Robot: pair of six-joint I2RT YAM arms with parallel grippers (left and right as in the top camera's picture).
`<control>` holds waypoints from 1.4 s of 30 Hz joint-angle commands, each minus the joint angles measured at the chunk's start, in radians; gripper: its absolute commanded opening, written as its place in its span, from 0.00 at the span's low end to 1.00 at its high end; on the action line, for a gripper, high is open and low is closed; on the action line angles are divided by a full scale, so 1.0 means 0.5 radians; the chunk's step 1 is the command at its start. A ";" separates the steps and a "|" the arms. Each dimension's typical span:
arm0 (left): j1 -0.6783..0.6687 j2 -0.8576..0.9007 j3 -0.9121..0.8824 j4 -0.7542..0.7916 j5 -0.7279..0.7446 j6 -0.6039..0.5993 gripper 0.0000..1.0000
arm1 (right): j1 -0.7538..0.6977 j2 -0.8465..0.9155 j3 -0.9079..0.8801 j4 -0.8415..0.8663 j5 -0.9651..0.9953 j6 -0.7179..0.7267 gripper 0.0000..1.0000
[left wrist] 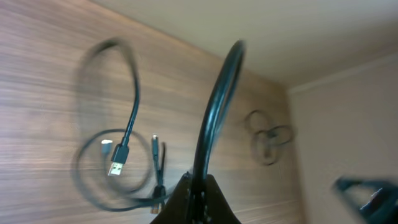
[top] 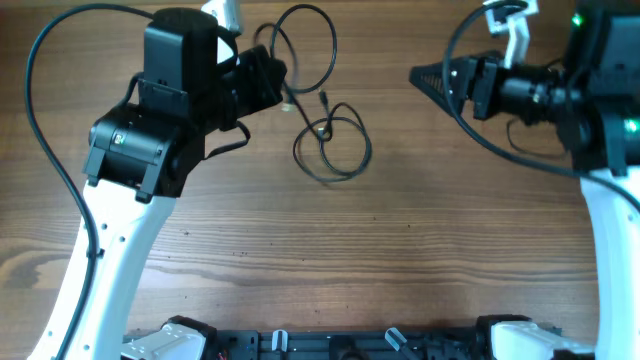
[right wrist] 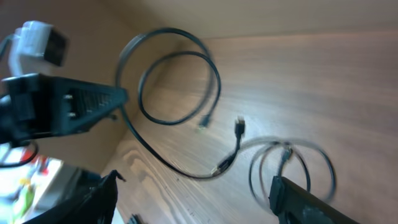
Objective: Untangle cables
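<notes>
Near the far edge of the tabletop (top: 400,250), a little left of its middle, the cables (top: 330,145) lie as loose black loops in the overhead view. The left arm rises from the near left corner, bends at the elbow and turns its wrist rightward, putting the left gripper (top: 272,75) at the loops' left side. The right arm runs up the right edge with its wrist pointing left. The right gripper (top: 425,78) hangs well apart from the cords, to their right.

From the left wrist, that gripper is pinched closed on one cord, which arcs up from between its tips. Beyond it a USB plug (left wrist: 116,167) and more loops rest on the wood, blurred.

From the right wrist, the two fingers (right wrist: 305,200) stand wide apart with nothing between them, and the loops lie on the wood ahead.
</notes>
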State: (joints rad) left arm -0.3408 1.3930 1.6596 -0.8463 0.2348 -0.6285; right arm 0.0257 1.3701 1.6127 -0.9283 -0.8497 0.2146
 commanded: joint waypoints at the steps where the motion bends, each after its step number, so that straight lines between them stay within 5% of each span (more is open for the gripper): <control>1: -0.002 -0.014 0.006 0.127 0.231 -0.458 0.04 | 0.004 -0.069 0.013 -0.129 0.361 0.146 0.83; 7: -0.002 -0.040 0.007 0.323 0.684 -1.244 0.04 | 0.004 -0.074 0.013 -0.323 0.363 -0.170 0.83; 10: -0.002 -0.047 0.006 0.253 0.600 -1.273 0.04 | 0.004 -0.074 0.013 -0.320 0.377 -0.212 0.83; 16: -0.002 -0.037 0.006 -0.130 -0.044 -1.275 0.04 | 0.050 -0.071 0.013 -0.249 0.336 -0.416 0.84; 24: -0.023 -0.033 0.006 -0.130 0.156 -1.439 0.04 | 0.397 -0.043 0.013 -0.034 0.121 -0.977 0.84; 32: -0.023 -0.034 0.006 -0.129 0.232 -1.439 0.04 | 0.678 0.262 0.013 0.141 0.219 -1.006 0.80; 37: -0.021 -0.033 0.006 -0.138 0.159 -1.438 0.04 | 0.828 0.403 0.013 0.231 0.220 -0.996 0.68; 42: -0.021 -0.031 0.006 -0.175 0.123 -1.437 0.04 | 0.832 0.410 0.013 0.336 0.440 -0.698 0.20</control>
State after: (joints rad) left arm -0.3470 1.3895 1.6596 -0.9314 0.3199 -1.3418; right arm 0.4423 1.5669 1.6123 -0.7731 -0.7055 -0.2218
